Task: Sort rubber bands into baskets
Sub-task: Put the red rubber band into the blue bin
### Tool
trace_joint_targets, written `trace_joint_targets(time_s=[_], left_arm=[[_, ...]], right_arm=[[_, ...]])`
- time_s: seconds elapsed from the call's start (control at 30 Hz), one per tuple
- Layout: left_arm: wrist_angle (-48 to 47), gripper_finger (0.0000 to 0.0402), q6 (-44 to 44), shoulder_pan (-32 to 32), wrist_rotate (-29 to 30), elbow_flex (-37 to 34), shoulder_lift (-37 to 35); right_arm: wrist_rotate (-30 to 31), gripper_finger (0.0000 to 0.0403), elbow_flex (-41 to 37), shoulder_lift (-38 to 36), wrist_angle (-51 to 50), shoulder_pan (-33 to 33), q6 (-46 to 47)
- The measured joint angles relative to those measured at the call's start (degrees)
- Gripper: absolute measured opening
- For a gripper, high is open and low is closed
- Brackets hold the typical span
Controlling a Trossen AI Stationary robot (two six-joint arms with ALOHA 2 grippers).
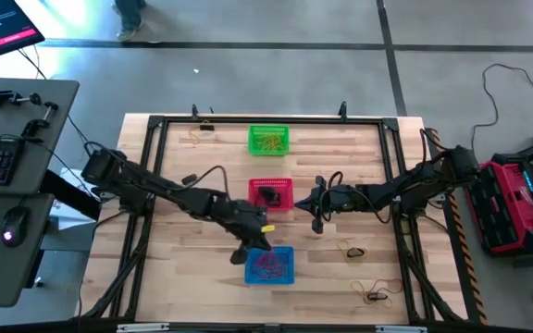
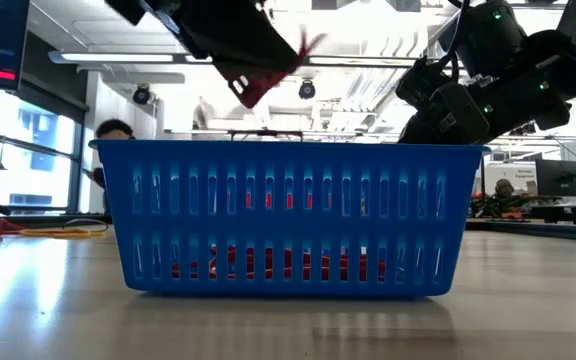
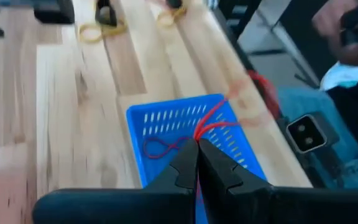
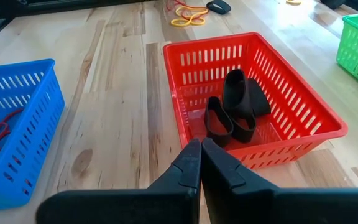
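Observation:
Three baskets stand in a row down the table's middle: green (image 1: 268, 140) at the far end, red (image 1: 270, 193) in the middle, blue (image 1: 269, 265) nearest. The green basket holds yellow bands, the red basket (image 4: 253, 93) holds black bands (image 4: 235, 112), and the blue basket (image 3: 185, 124) holds red bands (image 3: 159, 147). My left gripper (image 3: 197, 144) hangs over the blue basket's far left part (image 1: 251, 246), shut on a red-orange rubber band (image 3: 215, 117). My right gripper (image 4: 201, 144) (image 1: 318, 211) is shut with nothing in it, just right of the red basket. My left gripper pinches a red-orange rubber band (image 3: 204, 130) between its two shut fingertips, which slant downward. The rest of the loop (image 2: 308, 46) sticks out past the tips, lifted clear above the blue basket.
Loose yellow and dark bands lie on the wood at the near right (image 1: 350, 250) (image 1: 373, 294), and more at the far left (image 1: 202, 129). A person's legs (image 3: 328, 112) and hand show beyond the table's edge. A dark frame borders the table.

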State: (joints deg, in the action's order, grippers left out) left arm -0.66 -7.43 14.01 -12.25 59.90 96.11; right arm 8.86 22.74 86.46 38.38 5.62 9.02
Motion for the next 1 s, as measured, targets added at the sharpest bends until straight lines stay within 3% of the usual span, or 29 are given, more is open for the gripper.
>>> trace_joint_targets(time_s=[0.23, 0.57, 0.8, 1.0], left_arm=[[-6.47, 0.0, -3.28, -0.01, -3.36, 6.03, 3.9], [-5.57, 0.0, -6.18, -1.79, -13.33, 6.27, 9.11], [-5.75, 0.0002, -5.75, -3.32, -16.07, 6.27, 10.04], [-7.09, 0.0031, -3.32, -3.91, -16.07, 6.27, 10.02]], right_arm=[[0.0, 0.0, 0.0, 0.0, -0.25, 0.0, 1.26], [0.0, 0.0, 0.0, 0.0, -1.09, -0.01, 1.25], [0.11, 0.0, 0.0, 0.0, -1.45, 0.01, 1.07], [0.13, 0.0, 0.0, 0.0, -1.5, -0.01, 1.05]])
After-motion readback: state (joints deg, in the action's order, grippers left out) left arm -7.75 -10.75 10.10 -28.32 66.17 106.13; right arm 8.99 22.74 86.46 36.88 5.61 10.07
